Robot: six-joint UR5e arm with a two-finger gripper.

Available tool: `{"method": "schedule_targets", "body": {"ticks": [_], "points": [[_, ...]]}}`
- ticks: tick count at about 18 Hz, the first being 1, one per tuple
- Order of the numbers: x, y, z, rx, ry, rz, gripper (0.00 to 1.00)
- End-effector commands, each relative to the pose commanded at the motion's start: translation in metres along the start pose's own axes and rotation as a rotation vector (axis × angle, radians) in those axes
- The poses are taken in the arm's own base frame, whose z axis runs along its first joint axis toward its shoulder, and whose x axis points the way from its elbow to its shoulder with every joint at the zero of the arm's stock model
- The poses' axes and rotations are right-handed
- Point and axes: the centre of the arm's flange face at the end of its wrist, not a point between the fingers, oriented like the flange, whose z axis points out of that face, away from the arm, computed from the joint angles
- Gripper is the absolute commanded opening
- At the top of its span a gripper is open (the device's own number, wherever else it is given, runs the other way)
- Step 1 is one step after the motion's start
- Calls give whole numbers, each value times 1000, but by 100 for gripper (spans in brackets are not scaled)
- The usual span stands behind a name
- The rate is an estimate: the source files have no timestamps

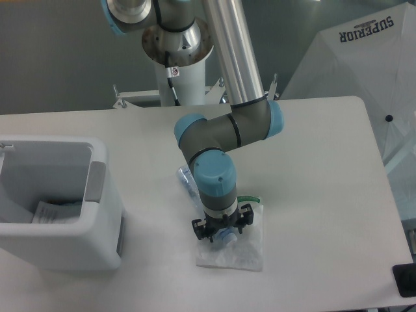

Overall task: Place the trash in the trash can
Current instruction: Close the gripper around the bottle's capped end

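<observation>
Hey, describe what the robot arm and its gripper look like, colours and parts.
The arm has grey joint housings with light blue caps and a shiny silver tube for its long link, rising from a white pedestal behind the table. The gripper is small and black, mounted under a silver ring at the wrist.

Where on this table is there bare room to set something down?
Bare table spans the right half, from the arm to the right edge. A strip also lies between the trash can and the bottle. It is crowded at front centre, where the end effector sits over the white sheet.
</observation>
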Motion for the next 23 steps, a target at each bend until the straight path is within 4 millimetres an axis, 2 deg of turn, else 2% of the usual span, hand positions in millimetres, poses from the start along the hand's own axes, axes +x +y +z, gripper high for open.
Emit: {"method": "schedule_targets", "body": {"ticks": [10, 16, 19, 21, 23], "points": [[0, 1, -1, -2, 0, 0, 69], [-2, -2, -10, 17, 1, -4, 67], [-8, -6, -28, 47, 4, -11, 67], [-15, -15, -53, 94, 0, -21, 67], [-28, -30, -91, 166, -9, -40, 67]]}}
